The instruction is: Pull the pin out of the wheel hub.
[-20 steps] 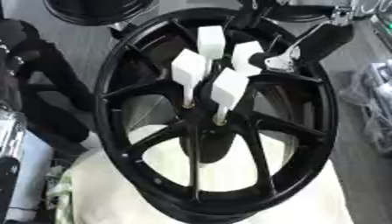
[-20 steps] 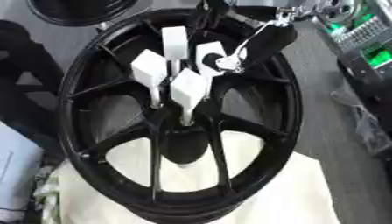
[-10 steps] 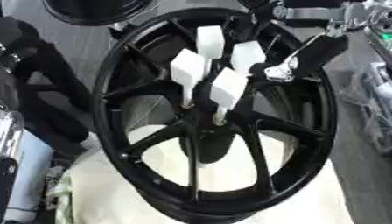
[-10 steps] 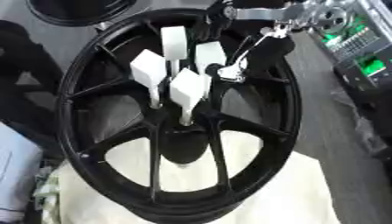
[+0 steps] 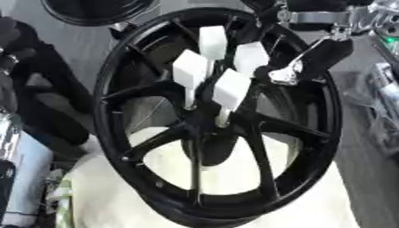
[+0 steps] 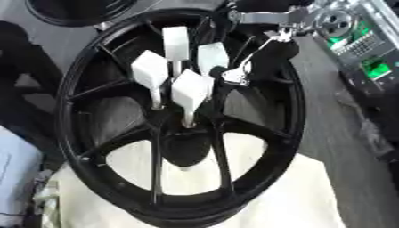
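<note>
A black wheel hub (image 5: 308,133) lies tilted on a white cloth (image 5: 234,178). Several white pins with block-shaped heads stand in its centre: one at the back (image 5: 212,41), one on the left (image 5: 189,70), one in front (image 5: 231,90) and one on the right (image 5: 251,58). My right hand (image 5: 300,67), black with silver joints, comes in from the upper right over the rim. Its curled fingertips (image 6: 220,71) reach the lower right edge of the right pin's head. My left hand shows partly at the left edge of the left eye's view.
A second black wheel (image 5: 93,6) lies at the back left. A device with green lights (image 6: 366,53) stands at the right, with clear plastic wrapping (image 5: 382,102) in front of it. Dark bulky shapes (image 5: 39,98) and a pale object (image 5: 23,164) fill the left side.
My right hand has come down and slightly left, still at the right pin's head. The pins stand where they were.
</note>
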You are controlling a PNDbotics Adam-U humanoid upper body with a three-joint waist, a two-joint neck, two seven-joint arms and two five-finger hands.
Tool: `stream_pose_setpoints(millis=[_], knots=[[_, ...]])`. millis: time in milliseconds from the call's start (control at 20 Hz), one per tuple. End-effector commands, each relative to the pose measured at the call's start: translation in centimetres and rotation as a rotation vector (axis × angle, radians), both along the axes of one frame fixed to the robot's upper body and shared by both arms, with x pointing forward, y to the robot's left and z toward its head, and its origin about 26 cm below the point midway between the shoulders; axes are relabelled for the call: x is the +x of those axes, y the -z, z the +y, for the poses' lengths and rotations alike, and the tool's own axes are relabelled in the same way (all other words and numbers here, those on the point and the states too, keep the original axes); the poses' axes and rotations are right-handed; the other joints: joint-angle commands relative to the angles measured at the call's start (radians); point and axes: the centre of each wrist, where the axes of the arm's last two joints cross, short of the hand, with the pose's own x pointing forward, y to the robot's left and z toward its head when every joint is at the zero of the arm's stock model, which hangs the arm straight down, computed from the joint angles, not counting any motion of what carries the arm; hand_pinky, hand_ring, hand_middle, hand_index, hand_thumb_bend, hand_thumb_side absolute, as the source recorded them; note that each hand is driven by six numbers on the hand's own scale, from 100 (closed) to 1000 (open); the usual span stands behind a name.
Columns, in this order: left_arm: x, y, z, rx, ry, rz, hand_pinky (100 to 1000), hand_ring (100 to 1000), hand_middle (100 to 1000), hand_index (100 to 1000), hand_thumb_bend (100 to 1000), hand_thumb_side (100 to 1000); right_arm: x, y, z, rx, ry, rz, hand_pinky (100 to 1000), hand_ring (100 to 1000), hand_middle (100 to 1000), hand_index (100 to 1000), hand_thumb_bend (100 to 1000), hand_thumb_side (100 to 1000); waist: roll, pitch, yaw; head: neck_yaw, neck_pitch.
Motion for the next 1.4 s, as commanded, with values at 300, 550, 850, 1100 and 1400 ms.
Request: stream_pose_setpoints(millis=[300,550,850,1100,1400], knots=[[-0.1,-1.3,0.0,0.018,0.011,-0.036,669,844,727,714,118,852,0.0,-1.0,-0.8,0.015,0.03,-0.038,810,769,756,863,217,473,0.003,-0.009,0.005,-0.007,-0.008],[0.0,-1.3,-0.1,0.021,0.016,-0.038,670,844,727,714,118,853,0.1,-1.0,-0.9,0.006,0.036,-0.049,811,773,759,866,237,499,0.002,-0.003,0.009,-0.012,-0.013],[0.0,-1.4,-0.1,0.023,0.017,-0.039,670,844,727,714,116,854,0.8,-0.5,-1.2,-0.023,0.054,-0.038,810,770,754,863,236,503,0.002,0.004,0.013,-0.016,-0.012],[0.0,-1.4,-0.2,0.024,0.02,-0.038,670,845,727,714,116,854,1.0,-0.3,-1.3,-0.027,0.061,-0.036,806,765,745,854,227,511,0.0,0.005,0.017,-0.02,-0.013],[0.1,-1.4,-0.3,0.023,0.024,-0.038,671,845,727,715,117,855,1.3,-0.1,-1.5,-0.02,0.075,-0.03,800,753,723,836,189,495,-0.002,0.005,0.022,-0.024,-0.015]])
